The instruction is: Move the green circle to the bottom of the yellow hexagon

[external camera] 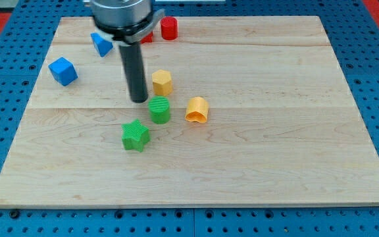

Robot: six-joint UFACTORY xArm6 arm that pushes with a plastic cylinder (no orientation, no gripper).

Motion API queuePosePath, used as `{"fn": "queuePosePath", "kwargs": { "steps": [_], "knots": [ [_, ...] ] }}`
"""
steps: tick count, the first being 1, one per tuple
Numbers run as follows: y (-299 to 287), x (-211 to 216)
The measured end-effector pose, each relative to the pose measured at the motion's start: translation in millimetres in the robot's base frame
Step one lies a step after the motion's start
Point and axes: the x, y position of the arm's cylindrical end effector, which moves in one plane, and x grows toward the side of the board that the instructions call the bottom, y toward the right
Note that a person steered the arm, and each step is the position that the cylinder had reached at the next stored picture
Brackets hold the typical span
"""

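Observation:
The green circle [160, 109] stands on the wooden board just below the yellow hexagon [162, 82], slightly to its left. My tip [139, 100] rests on the board just left of the green circle and lower left of the yellow hexagon, a small gap from both.
A green star [135, 135] lies below and left of the circle. A yellow-orange heart-like block [197, 109] sits to the circle's right. A blue cube [63, 70] and blue triangle [101, 44] are at the upper left. A red cylinder [169, 28] and a partly hidden red block [148, 35] are at the top edge.

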Motion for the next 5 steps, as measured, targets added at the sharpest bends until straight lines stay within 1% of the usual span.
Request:
{"fn": "queuePosePath", "kwargs": {
  "steps": [1, 2, 4, 5],
  "knots": [
    [34.1, 22.4],
    [63.3, 33.4],
    [131.1, 37.4],
    [148.9, 50.5]
  ]
}}
